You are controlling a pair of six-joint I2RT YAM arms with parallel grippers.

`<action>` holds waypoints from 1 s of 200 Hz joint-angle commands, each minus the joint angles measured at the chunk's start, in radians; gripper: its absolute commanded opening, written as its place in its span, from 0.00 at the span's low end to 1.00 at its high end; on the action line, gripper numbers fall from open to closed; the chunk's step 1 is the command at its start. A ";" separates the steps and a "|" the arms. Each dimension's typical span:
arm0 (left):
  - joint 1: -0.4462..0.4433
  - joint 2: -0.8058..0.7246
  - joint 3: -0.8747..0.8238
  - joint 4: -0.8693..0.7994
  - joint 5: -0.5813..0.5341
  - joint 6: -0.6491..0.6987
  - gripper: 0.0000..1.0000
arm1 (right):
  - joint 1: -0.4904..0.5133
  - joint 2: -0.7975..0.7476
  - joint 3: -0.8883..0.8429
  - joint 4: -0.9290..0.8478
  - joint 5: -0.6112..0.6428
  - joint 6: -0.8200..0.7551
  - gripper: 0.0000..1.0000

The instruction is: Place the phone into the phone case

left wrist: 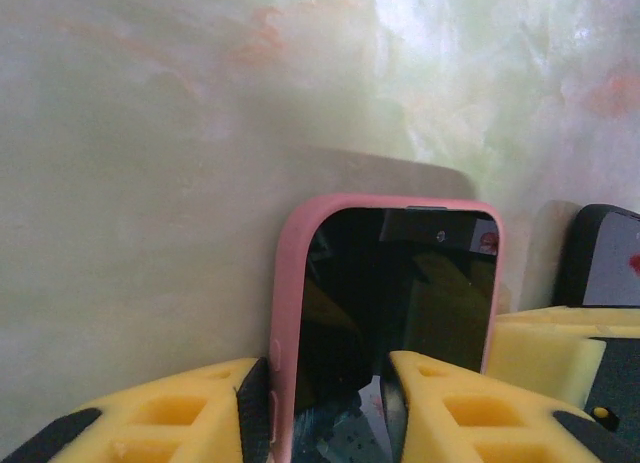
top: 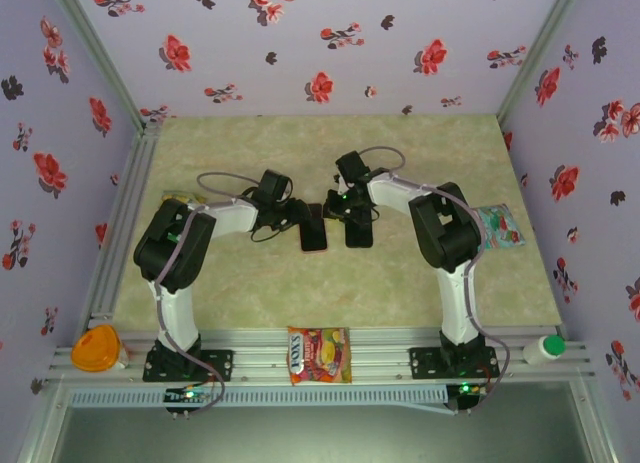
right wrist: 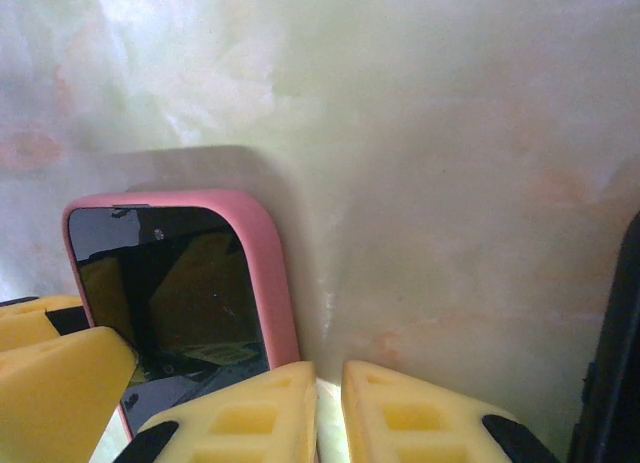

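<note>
Left gripper (left wrist: 328, 383), spread, hides the phone case (left wrist: 285, 283) bottom; right gripper (right wrist: 328, 378) pressed nearly together.

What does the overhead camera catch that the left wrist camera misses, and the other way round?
Overhead adds the whole table, flowered walls, a snack packet, an orange object and a white bottle along the near rail. Left wrist adds a close look at the left pincer: its yellow fingers straddle one edge of the pink phone case. Both share that case and the black slab beside it.
</note>
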 commanded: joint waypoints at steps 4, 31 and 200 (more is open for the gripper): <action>-0.011 0.072 0.038 0.178 0.016 0.033 0.39 | 0.000 0.034 0.033 0.112 0.020 -0.020 0.18; 0.004 0.035 0.008 0.177 -0.005 0.045 0.39 | -0.009 -0.004 0.013 0.111 0.030 -0.026 0.18; 0.103 -0.535 -0.130 -0.182 -0.501 0.379 1.00 | -0.272 -0.570 -0.321 0.120 0.240 -0.275 0.99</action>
